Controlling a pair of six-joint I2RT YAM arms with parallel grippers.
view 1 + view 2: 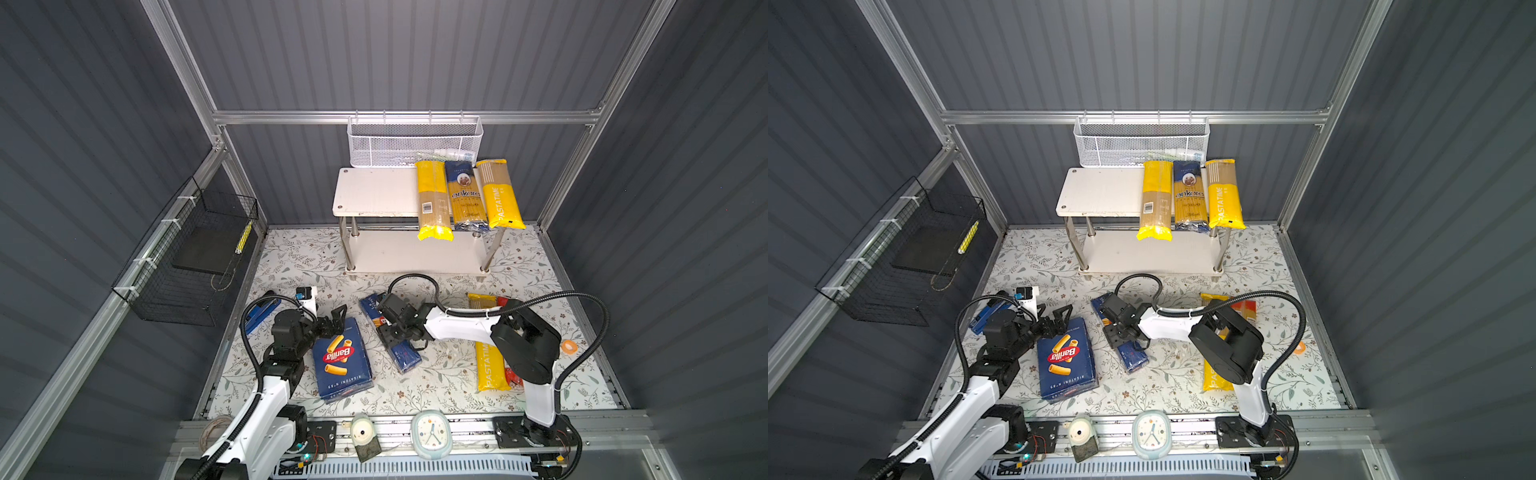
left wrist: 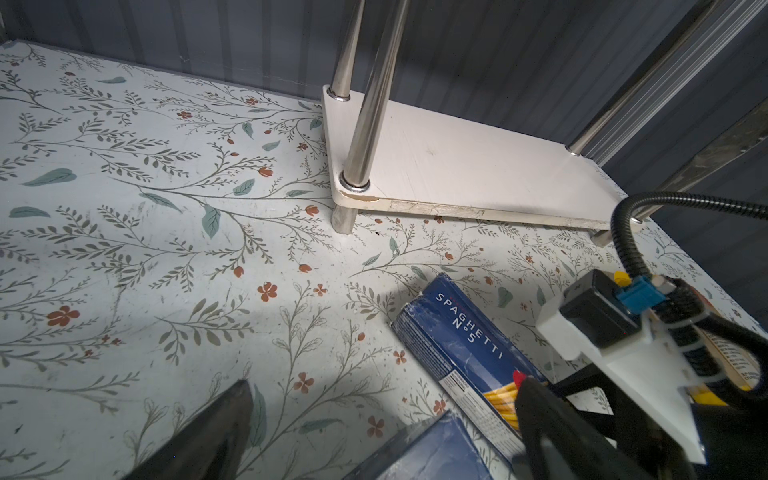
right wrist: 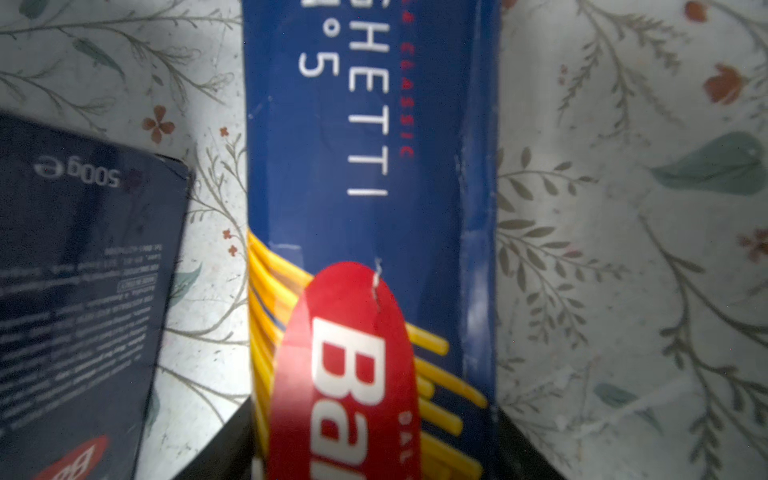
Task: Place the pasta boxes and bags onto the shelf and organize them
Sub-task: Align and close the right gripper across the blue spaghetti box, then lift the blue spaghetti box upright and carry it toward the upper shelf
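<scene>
Straddling the spaghetti box [image 1: 405, 358] mid-floor, right gripper [image 3: 374, 411] sits across its narrow width, long axis running near-far; jaws flank both sides, cant tell if clamped; left gripper [image 1: 332, 321] jaws apart, further left.

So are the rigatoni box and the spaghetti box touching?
Apart. The right wrist view shows a strip of floral tabletop between the rigatoni box and the spaghetti box along their visible length.

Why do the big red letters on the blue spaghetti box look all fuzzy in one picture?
Right wrist view: the long narrow dark blue spaghetti box is very near the lens, so its red logo end smears out of focus. Left wrist view: the same box's white lettering reads sharply, beside a bright patch on the floral table cover.
</scene>
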